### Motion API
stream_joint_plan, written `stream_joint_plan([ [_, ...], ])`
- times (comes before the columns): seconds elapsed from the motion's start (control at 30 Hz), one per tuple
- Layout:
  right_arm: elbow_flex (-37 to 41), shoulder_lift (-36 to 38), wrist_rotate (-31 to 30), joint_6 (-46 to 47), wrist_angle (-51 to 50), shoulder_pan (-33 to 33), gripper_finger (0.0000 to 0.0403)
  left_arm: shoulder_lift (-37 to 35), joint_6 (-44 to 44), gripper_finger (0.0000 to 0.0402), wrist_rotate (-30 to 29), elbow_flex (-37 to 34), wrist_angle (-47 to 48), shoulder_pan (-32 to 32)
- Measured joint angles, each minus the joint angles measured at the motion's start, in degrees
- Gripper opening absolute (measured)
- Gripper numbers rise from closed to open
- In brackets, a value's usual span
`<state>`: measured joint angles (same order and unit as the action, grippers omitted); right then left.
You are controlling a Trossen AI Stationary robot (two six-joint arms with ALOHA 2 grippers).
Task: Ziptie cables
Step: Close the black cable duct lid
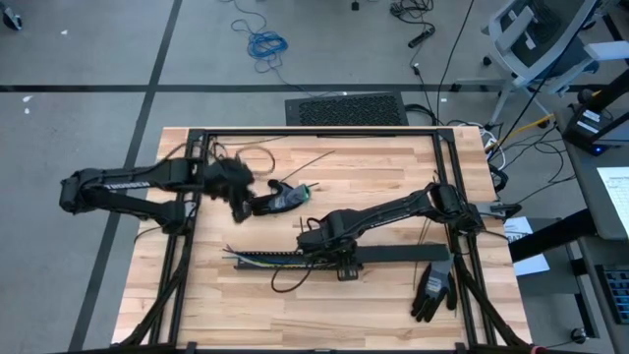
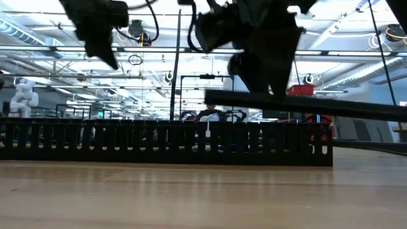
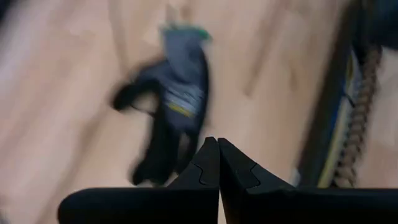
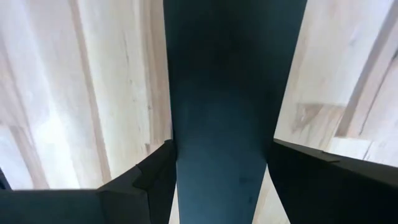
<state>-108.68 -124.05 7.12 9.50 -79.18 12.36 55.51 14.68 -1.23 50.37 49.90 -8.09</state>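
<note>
In the left wrist view, a dark glove (image 3: 174,106) on the wooden table (image 3: 68,93) was smeared by motion blur, and its markings could not be read. In the high view the cables (image 1: 263,256) lay in the black slotted duct (image 1: 295,258), their far end hidden under the right gripper (image 1: 344,264). The flat black bar (image 4: 227,93) filling the right wrist view was cut off at top and bottom. In the low view, both arms were cropped by the upper edge.
</note>
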Motion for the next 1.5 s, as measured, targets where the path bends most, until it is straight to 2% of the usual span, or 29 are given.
stream_joint_plan([
  [0.2, -2.5, 0.5, -3.1, 0.5, 0.0, -0.2, 0.0197, -1.6, 2.1, 0.0000, -0.2, -4.2, 1.8, 11.5],
  [0.37, -2.5, 2.6, -4.8, 0.3, -1.8, -0.6, 0.0197, -3.6, 11.9, 0.0000, -5.3, -6.4, 4.8, 23.6],
  [0.47, -2.5, 4.4, -7.1, 0.3, -3.0, -1.3, 0.0197, -3.5, 16.7, 0.0000, -6.4, -6.8, 0.1, 31.2],
  [0.57, -2.5, 5.9, -9.6, 0.4, -4.1, -2.9, 0.0197, -1.6, 18.7, 0.0000, -6.7, -8.4, -9.7, 38.8],
  [0.73, -2.5, 8.1, -10.7, 0.6, -5.5, -6.0, 0.0197, 9.0, 17.8, 0.0000, -6.8, -10.2, -20.1, 46.5],
  [0.87, -2.6, 9.0, -11.4, 0.4, -5.1, -8.0, 0.0197, 18.6, 15.4, 0.0000, -7.8, -10.3, -29.9, 46.0],
  [0.97, -2.5, 9.2, -11.7, -0.3, -5.3, -9.1, 0.0197, 24.8, 11.1, 0.0000, -2.4, -10.1, -39.7, 44.4],
  [1.07, -2.5, 9.4, -11.7, -0.7, -5.4, -9.8, 0.0197, 29.5, 10.5, 0.0000, 1.6, -10.2, -43.5, 42.2],
  [1.17, -2.5, 9.4, -11.7, -1.2, -5.6, -9.8, 0.0197, 31.5, 10.5, 0.0000, 2.5, -10.2, -44.4, 40.6],
  [1.3, -2.5, 9.4, -11.6, -1.2, -6.4, -9.6, 0.0197, 32.3, 11.8, 0.0000, -1.6, -10.2, -42.3, 38.6],
  [1.5, -2.5, 9.4, -11.6, -1.3, -7.3, -9.2, 0.0197, 32.3, 10.4, 0.0000, -2.3, -10.2, -43.2, 35.5],
])
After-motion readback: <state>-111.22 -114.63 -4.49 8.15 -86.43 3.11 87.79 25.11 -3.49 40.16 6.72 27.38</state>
